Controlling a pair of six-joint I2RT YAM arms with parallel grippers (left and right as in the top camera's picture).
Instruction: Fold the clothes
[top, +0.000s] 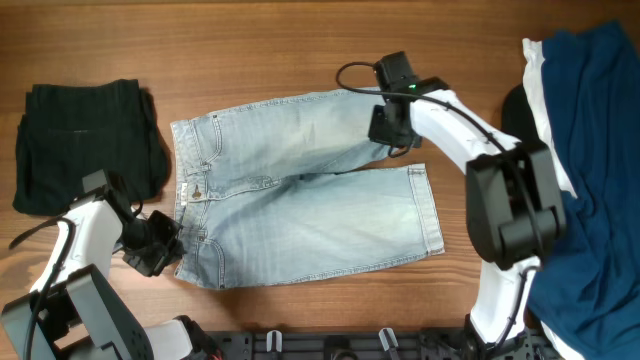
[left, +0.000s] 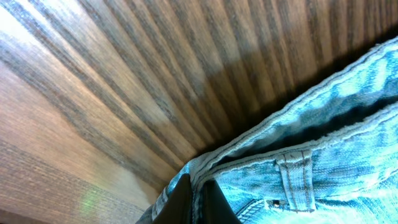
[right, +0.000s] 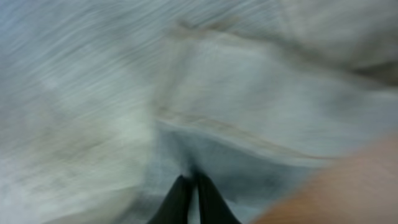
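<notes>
Pale-blue denim shorts (top: 300, 200) lie flat in the middle of the table, waistband to the left. My left gripper (top: 165, 243) is shut on the waistband's near corner; the left wrist view shows its fingers (left: 199, 199) pinching the denim edge next to a belt loop (left: 295, 180). My right gripper (top: 388, 135) is shut on the hem of the far leg; the blurred right wrist view shows its fingers (right: 193, 190) closed on pale denim. A folded black garment (top: 85, 145) lies at the far left. A dark-blue garment (top: 590, 150) lies at the right.
White cloth (top: 545, 90) lies under the dark-blue garment at the right edge. A black cable (top: 355, 75) loops behind my right wrist. The wooden table (top: 250, 50) shows around the shorts.
</notes>
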